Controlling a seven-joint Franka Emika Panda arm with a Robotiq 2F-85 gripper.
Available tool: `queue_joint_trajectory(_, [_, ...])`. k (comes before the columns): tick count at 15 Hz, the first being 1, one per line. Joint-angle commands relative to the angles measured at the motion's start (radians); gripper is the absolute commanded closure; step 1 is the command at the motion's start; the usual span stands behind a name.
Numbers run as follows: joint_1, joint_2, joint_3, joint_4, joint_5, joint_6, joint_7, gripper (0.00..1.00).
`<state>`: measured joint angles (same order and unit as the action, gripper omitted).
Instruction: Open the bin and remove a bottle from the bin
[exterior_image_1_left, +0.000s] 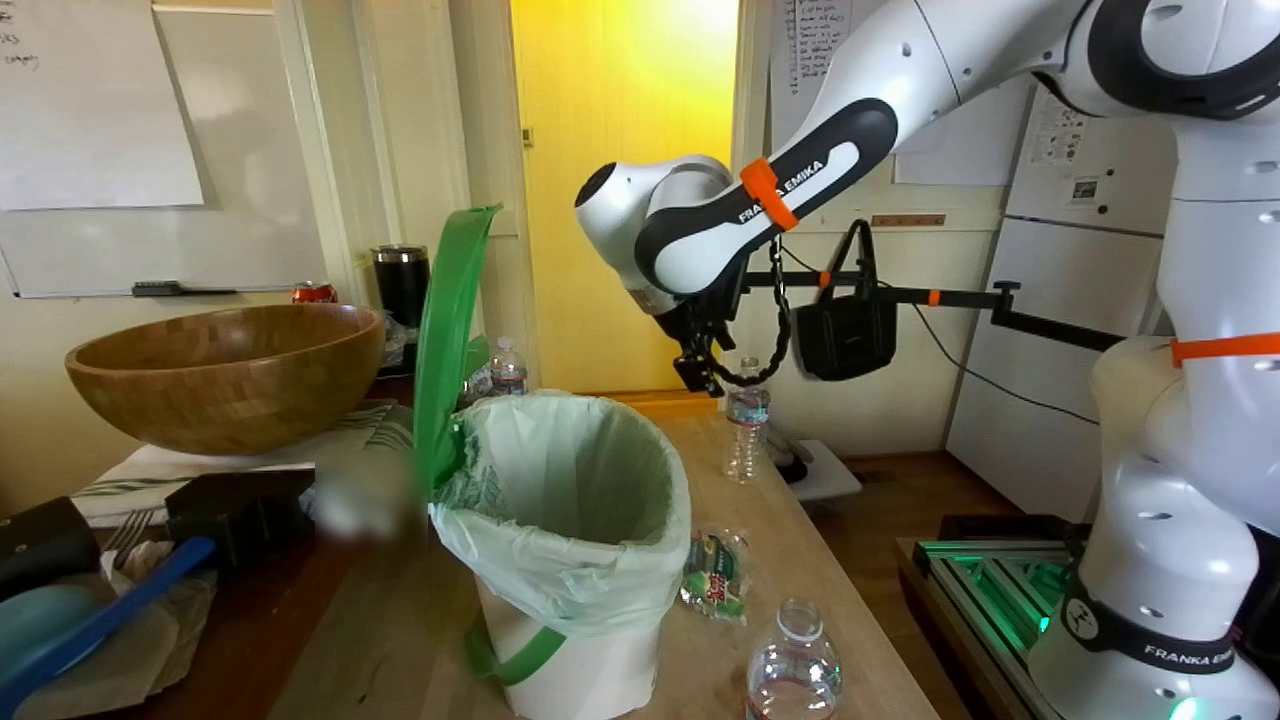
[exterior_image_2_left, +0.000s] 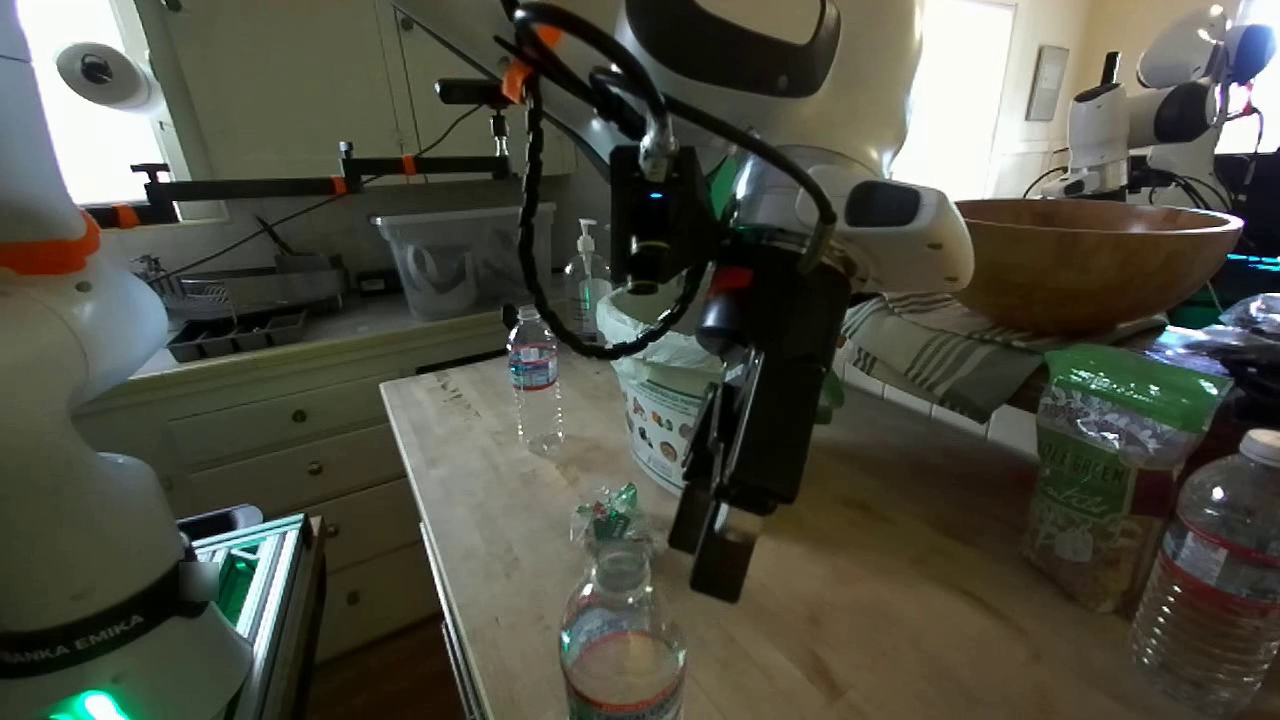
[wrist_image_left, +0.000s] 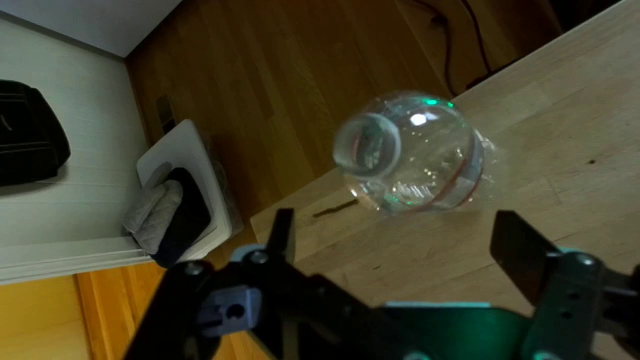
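Standing wide apart and holding nothing, the jaws hang over the bench (exterior_image_2_left: 900, 620); in the wrist view the bottle (wrist_image_left: 415, 155) shows beyond their tips, apart from both. It stands upright near the bench's edge. Farther along lies a crinkled packet (exterior_image_1_left: 715, 575), with the bin (exterior_image_1_left: 610, 662) near it, its green lid (exterior_image_1_left: 450, 340) raised and a pale liner (exterior_image_1_left: 570, 590) draped over the rim. A second bottle (exterior_image_1_left: 795, 670) stands upright near the bin. In both exterior views a wooden bowl (exterior_image_1_left: 230, 375) rests on a striped cloth (exterior_image_2_left: 930, 360).
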<state>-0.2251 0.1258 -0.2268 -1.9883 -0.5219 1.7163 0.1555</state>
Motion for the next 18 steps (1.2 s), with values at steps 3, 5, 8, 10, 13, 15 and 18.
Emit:
queue_joint_trajectory(3, [0.001, -0.006, -0.002, -0.006, 0.013, 0.037, -0.001, 0.0])
queue_joint_trajectory(5, [0.002, -0.008, -0.002, -0.006, 0.015, 0.042, -0.002, 0.0])
queue_joint_trajectory(8, [0.001, -0.018, -0.001, -0.007, 0.028, 0.056, -0.005, 0.0])
queue_joint_trajectory(10, [0.0, -0.031, 0.0, -0.008, 0.049, 0.077, -0.004, 0.0])
queue_joint_trajectory(13, [0.0, -0.066, 0.002, -0.016, 0.101, 0.126, -0.01, 0.0])
queue_joint_trajectory(15, [0.001, -0.096, 0.004, -0.022, 0.136, 0.161, -0.011, 0.0])
queue_joint_trajectory(18, [0.003, -0.152, 0.006, -0.038, 0.167, 0.208, -0.008, 0.0])
